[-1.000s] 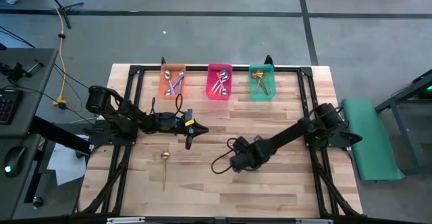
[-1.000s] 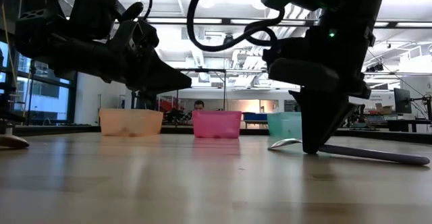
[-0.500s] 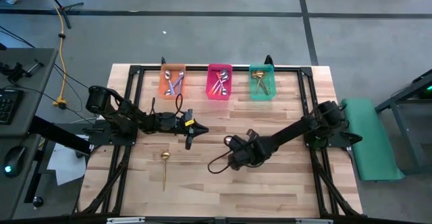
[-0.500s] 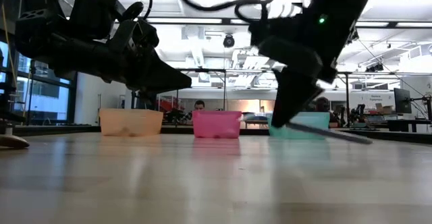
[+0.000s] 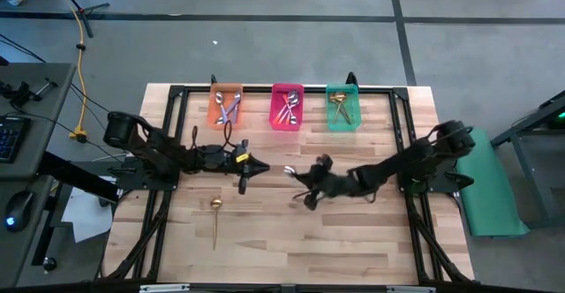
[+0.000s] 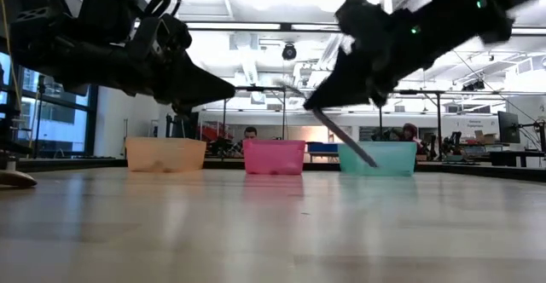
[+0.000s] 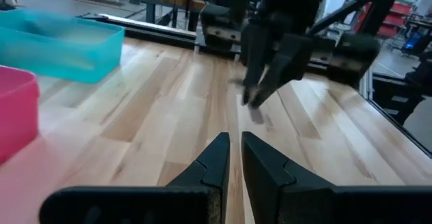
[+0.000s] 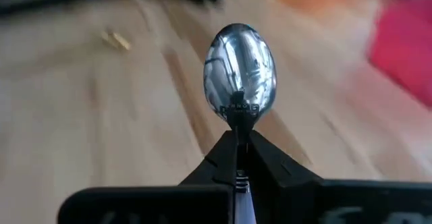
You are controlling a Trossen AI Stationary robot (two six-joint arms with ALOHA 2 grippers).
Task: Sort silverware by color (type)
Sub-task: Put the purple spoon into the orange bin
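One spoon [image 8: 239, 75]: clamped in shut right gripper [image 5: 309, 190], frame centre
left gripper [image 5: 246, 167]: near-closed, empty
step: carrying
next: hand spoon to left gripper, handle colour light purple

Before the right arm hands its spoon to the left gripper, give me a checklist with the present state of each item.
1. Right gripper shut on the spoon: ok.
2. Spoon lifted off the table: ok in the low view.
3. Handle colour, needed to pick the bin: light purple in the right wrist view.
4. Left gripper free to take the spoon, hovering left of centre: ok.
5. Orange bin, pink bin and green bin upright at the far edge: ok.
6. Gold spoon on the table, apart from both grippers: ok.
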